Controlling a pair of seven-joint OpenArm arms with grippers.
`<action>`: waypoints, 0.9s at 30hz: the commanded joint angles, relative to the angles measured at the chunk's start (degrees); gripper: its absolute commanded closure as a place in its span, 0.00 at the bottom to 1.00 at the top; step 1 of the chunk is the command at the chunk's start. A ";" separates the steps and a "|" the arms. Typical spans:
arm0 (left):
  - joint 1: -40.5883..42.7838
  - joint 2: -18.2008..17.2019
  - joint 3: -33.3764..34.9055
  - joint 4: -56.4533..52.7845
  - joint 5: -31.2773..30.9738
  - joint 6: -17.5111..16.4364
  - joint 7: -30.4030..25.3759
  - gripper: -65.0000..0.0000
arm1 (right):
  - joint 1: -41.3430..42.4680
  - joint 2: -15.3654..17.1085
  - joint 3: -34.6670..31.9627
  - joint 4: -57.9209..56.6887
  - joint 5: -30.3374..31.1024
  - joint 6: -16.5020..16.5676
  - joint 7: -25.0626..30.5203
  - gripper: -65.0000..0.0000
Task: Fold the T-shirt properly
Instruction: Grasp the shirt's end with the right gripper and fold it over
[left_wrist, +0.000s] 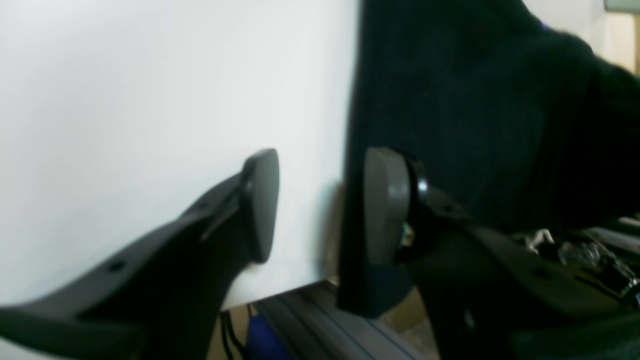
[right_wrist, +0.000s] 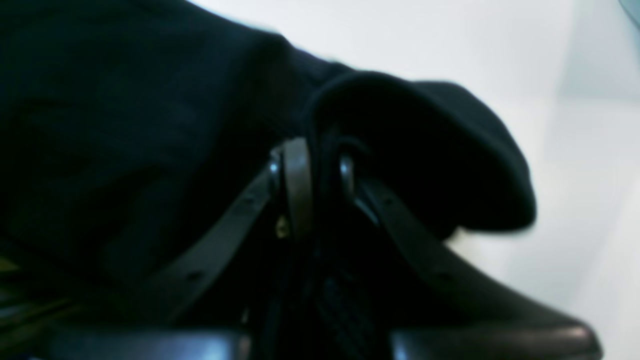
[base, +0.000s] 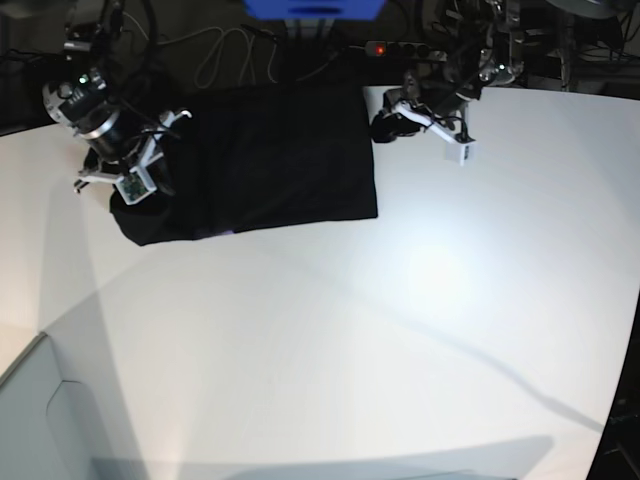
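The black T-shirt lies spread, plain side up, at the far left of the white table. My right gripper is shut on a bunched fold of the shirt at its left side. In the base view this gripper sits by the shirt's left edge. My left gripper is open at the shirt's right far edge. One finger is over the cloth and the other over bare table. In the base view it is at the shirt's far right corner. No print shows.
The table's far edge runs just behind the shirt, with cables, a power strip and a blue object beyond it. The shirt's corner hangs over that edge. White table extends in front and to the right.
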 joint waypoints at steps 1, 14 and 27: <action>-0.72 -0.30 0.39 0.89 -0.82 -0.38 -0.54 0.59 | -0.33 0.60 -0.58 1.93 0.95 0.04 1.42 1.00; -3.88 4.09 3.82 -3.07 12.46 -0.38 -0.63 0.59 | -0.68 0.60 -14.82 4.39 0.86 -0.05 1.42 1.00; -3.97 4.45 3.82 -3.25 12.81 -0.38 -0.63 0.59 | 2.57 0.60 -31.09 3.77 0.77 -0.05 1.42 1.00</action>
